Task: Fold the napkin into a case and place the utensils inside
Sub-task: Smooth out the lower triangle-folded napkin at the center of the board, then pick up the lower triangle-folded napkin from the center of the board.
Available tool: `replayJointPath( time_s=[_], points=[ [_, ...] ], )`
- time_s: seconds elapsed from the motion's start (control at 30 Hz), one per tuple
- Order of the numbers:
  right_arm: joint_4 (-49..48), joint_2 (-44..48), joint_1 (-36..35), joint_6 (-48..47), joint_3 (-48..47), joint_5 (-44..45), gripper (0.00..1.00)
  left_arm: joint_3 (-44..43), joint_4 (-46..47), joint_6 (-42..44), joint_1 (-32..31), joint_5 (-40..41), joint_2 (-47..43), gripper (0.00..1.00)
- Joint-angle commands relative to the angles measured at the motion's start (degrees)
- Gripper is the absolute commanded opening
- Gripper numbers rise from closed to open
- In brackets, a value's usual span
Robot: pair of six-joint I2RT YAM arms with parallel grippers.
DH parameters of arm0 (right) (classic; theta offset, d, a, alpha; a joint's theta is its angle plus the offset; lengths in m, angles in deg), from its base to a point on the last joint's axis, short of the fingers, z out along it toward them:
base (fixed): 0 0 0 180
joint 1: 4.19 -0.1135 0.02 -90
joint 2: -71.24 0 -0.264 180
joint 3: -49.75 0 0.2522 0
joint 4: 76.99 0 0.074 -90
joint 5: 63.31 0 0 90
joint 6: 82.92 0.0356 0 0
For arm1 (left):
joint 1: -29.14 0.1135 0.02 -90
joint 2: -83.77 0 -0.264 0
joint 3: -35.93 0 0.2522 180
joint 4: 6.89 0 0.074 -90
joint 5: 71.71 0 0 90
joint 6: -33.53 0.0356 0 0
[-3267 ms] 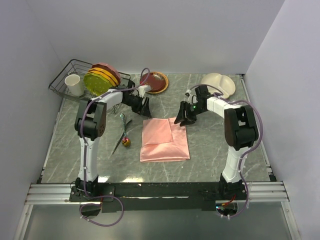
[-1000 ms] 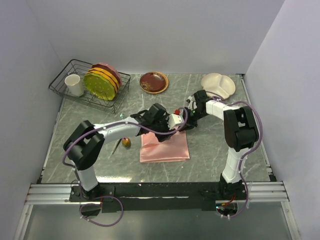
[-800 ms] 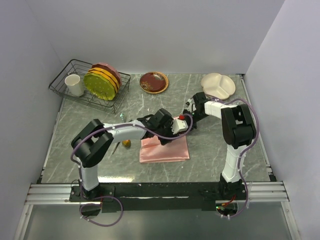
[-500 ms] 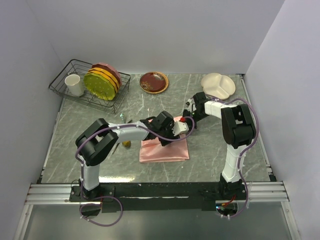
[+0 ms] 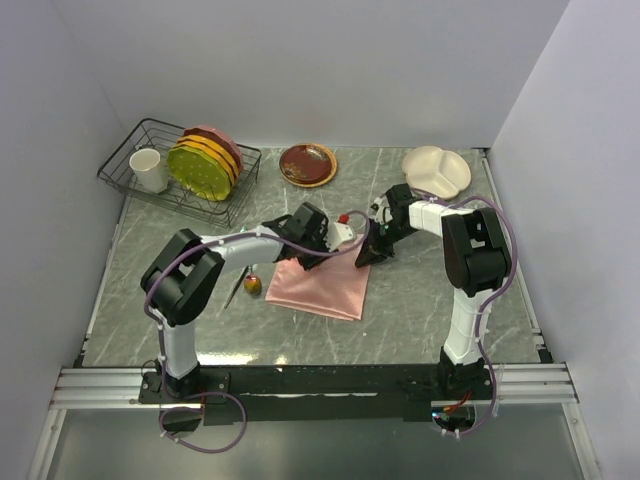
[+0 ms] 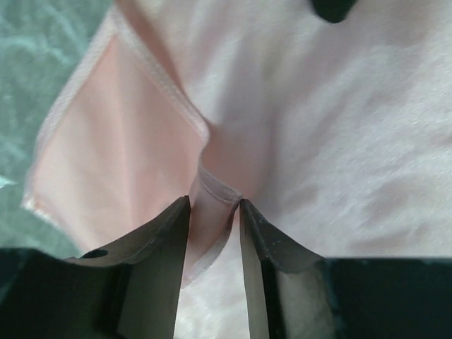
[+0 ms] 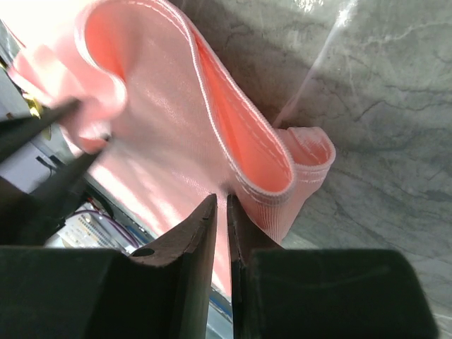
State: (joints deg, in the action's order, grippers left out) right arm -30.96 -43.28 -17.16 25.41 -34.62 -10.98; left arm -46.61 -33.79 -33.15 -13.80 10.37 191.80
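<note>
The salmon-pink napkin [image 5: 318, 288] lies folded at mid-table, its far edge raised between both grippers. My left gripper [image 5: 335, 238] is part open around a hemmed fold of the napkin [image 6: 339, 141], with the hem [image 6: 215, 185] lying between the jaws of the left gripper [image 6: 215, 212]. My right gripper [image 5: 368, 250] is shut on the far right edge, where the napkin [image 7: 155, 120] curls into a loop beside the jaws of the right gripper [image 7: 220, 205]. The utensils [image 5: 250, 284], one dark and one with a red-gold head, lie on the table just left of the napkin.
A wire dish rack [image 5: 150, 135] holding plates and a white cup stands at the back left. A brown plate [image 5: 307, 164] and a cream divided dish [image 5: 437, 170] sit along the back. Grey marble table [image 7: 381, 106] lies under the cloth.
My left gripper reached across the napkin, closed partway on it near the right gripper, then drew back left. The napkin's far edge has lifted and the cloth now lies skewed.
</note>
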Motion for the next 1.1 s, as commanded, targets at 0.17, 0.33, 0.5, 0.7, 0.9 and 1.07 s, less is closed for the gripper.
replayJointPath(
  time_s=[0.17, 0.33, 0.5, 0.7, 0.9, 1.07],
  points=[
    [0.6, -1.7, 0.0, -3.1, -0.5, 6.1, 0.20, -12.5, -0.2, -5.8, 7.8, 4.6, 1.5, 0.34],
    [0.9, -0.5, -0.6, -5.6, -1.2, 5.0, 0.22, -18.2, -0.1, -12.0, 13.6, 4.8, 4.2, 0.73],
    [3.1, 0.3, -0.8, -8.9, -4.3, 3.3, 0.28, -14.1, -3.2, -10.4, 16.7, -9.8, -0.3, 0.67],
    [5.8, 4.0, -0.5, -11.9, -5.8, -1.0, 0.35, -6.6, -11.2, -2.5, 16.3, -19.9, -3.2, 0.52],
    [7.6, 4.5, 1.0, -14.1, -7.3, -1.1, 0.36, -0.5, -14.5, 1.2, 13.1, -19.8, -4.1, 0.40],
    [10.2, 2.4, 4.8, -17.4, -12.1, -0.8, 0.40, 3.5, -16.5, 1.5, 8.2, -19.0, -5.3, 0.33]
  ],
)
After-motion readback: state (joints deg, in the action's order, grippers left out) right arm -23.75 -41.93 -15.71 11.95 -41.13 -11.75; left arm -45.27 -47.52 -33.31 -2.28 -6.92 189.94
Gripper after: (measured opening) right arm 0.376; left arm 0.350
